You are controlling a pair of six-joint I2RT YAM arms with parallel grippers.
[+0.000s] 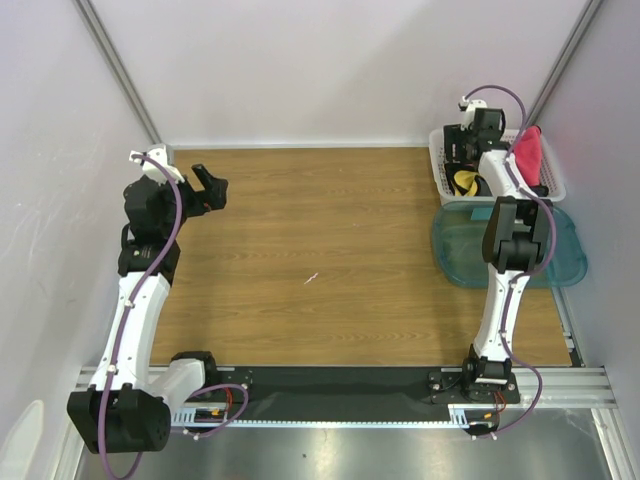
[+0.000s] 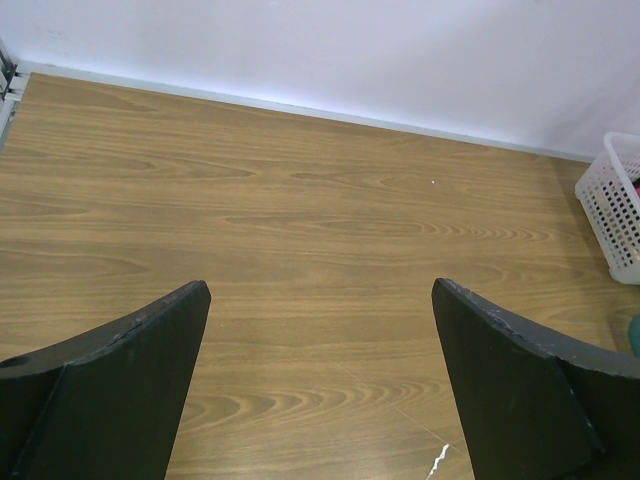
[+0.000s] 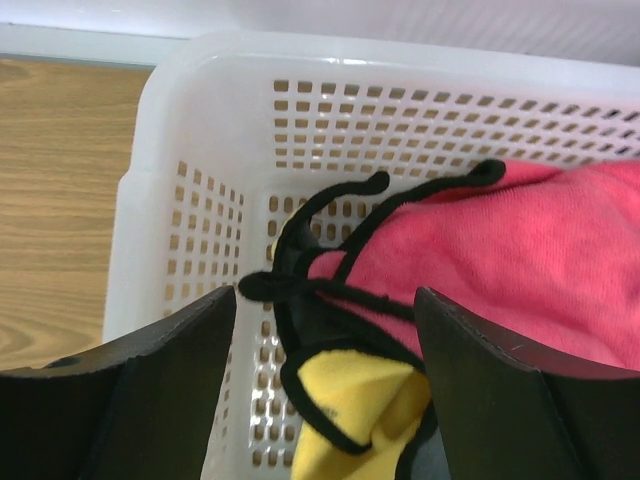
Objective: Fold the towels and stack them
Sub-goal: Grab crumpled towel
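Observation:
The towels lie crumpled in the white lattice basket [image 1: 545,180] at the back right. A pink-red towel [image 3: 540,250] with black edging fills the basket's right side, also seen from above [image 1: 528,150]. A yellow towel [image 3: 355,410] bunches below its corner [image 1: 465,182]. My right gripper [image 3: 325,300] hangs open inside the basket, its fingers either side of the bunched yellow and pink edges, with a gap on the left side. From above, the right gripper [image 1: 462,165] sits over the basket's left half. My left gripper [image 2: 320,290] is open and holds nothing above bare wood at the far left [image 1: 210,188].
A teal translucent tub [image 1: 572,262] stands just in front of the basket, partly under my right arm. The basket's corner [image 2: 620,205] shows at the right edge of the left wrist view. White walls close the table's back and sides. A small white scrap [image 1: 312,277] lies mid-table.

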